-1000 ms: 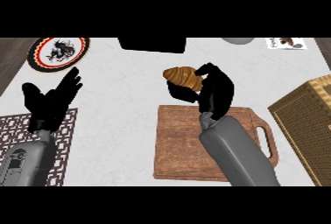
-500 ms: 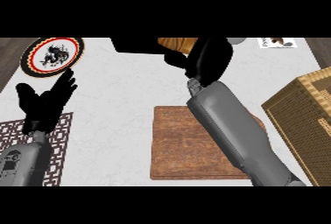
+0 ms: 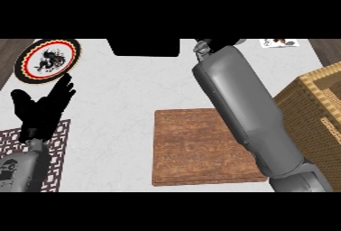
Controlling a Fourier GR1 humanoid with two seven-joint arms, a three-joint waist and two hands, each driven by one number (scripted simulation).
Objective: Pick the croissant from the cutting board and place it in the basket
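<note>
croissant hidden now, gone past the top edge; brown wooden cutting board (image 3: pixel 203 146) lying bare. right hand's state: cannot tell. black left hand (image 3: pixel 45 109) resting open, fingers up.

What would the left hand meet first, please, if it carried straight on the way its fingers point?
Probably the round plate: the left hand points up-right towards its rim, though the difference in height is unclear.

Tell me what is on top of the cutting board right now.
Nothing lies on the cutting board; its bare wood shows. The right forearm covers its right edge, so that strip cannot be seen. No croissant is in view.
</note>
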